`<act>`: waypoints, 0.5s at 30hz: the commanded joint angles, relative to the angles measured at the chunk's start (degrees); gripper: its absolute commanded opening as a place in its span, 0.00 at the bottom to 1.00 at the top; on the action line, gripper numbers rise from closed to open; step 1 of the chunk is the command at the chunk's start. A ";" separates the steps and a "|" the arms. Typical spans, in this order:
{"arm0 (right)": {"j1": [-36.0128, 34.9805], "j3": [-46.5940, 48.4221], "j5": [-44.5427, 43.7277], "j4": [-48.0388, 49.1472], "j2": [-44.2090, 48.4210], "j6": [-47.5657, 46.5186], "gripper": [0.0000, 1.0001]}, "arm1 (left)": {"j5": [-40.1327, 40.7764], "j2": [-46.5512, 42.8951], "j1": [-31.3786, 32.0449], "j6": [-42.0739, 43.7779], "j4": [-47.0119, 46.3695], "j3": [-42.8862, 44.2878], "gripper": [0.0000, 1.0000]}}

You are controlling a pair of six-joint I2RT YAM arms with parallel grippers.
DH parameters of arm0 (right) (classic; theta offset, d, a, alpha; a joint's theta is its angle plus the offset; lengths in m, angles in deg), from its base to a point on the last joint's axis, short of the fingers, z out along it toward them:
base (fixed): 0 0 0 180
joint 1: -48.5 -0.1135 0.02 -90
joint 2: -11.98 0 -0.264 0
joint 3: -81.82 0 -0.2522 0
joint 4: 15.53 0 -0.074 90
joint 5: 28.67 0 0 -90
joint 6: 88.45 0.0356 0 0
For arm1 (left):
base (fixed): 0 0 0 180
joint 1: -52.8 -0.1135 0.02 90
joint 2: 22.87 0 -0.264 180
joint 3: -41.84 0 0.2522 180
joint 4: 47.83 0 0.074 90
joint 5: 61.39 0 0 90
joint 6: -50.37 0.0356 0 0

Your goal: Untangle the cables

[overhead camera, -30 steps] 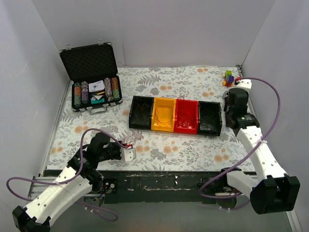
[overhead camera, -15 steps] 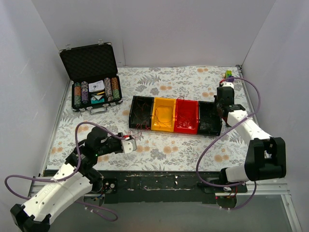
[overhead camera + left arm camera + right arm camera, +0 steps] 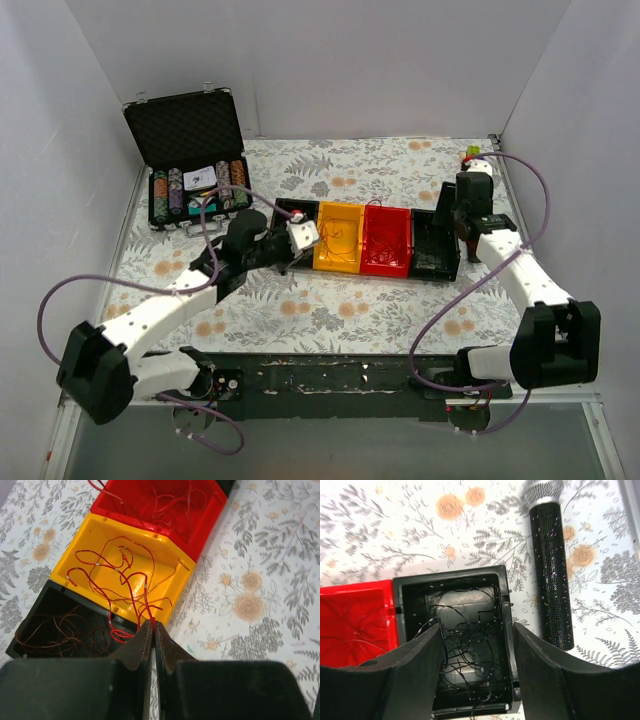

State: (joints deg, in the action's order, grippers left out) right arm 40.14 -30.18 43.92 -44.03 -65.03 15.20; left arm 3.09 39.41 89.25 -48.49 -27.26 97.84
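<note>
Thin red cables [image 3: 120, 575] lie looped in the yellow bin [image 3: 172, 587], and one strand runs up between the fingertips of my left gripper [image 3: 153, 625], which is shut on it. That gripper [image 3: 312, 240] hangs over the edge between the left black bin [image 3: 293, 232] and the yellow bin [image 3: 338, 238]. More red wires fill the red bin [image 3: 205, 510], brownish ones the black bin [image 3: 30, 630]. My right gripper [image 3: 476, 630] stands open over the right black bin [image 3: 506, 625], its fingers either side of a tangle of dark cables [image 3: 465, 645]. It holds nothing.
An open poker-chip case [image 3: 195, 180] stands at the back left. A black glittery microphone [image 3: 551, 565] lies on the flowered cloth just right of the black bin. A small coloured toy [image 3: 470, 155] sits in the back right corner.
My left arm has swung from the front left of the table up to the bins, carrying the red cable. My right gripper has opened over the right black bin.
</note>
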 commanded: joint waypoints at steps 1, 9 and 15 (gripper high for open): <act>0.10 3.77 0.01 0.77 6.78 1.73 0.65 | 4.50 9.68 -0.24 -10.45 -3.91 9.59 0.00; 0.10 4.65 -0.34 -0.99 10.56 1.38 0.72 | 8.54 19.88 1.78 -12.67 2.06 15.50 0.00; 0.19 3.59 0.09 0.85 15.13 2.70 0.72 | 11.37 26.48 2.84 -12.49 7.17 20.69 0.00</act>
State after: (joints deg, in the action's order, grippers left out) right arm 40.14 -27.58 43.94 -45.25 -54.12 16.66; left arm 11.92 64.13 91.34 -60.43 -24.16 114.72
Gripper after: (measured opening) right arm 0.719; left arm 0.017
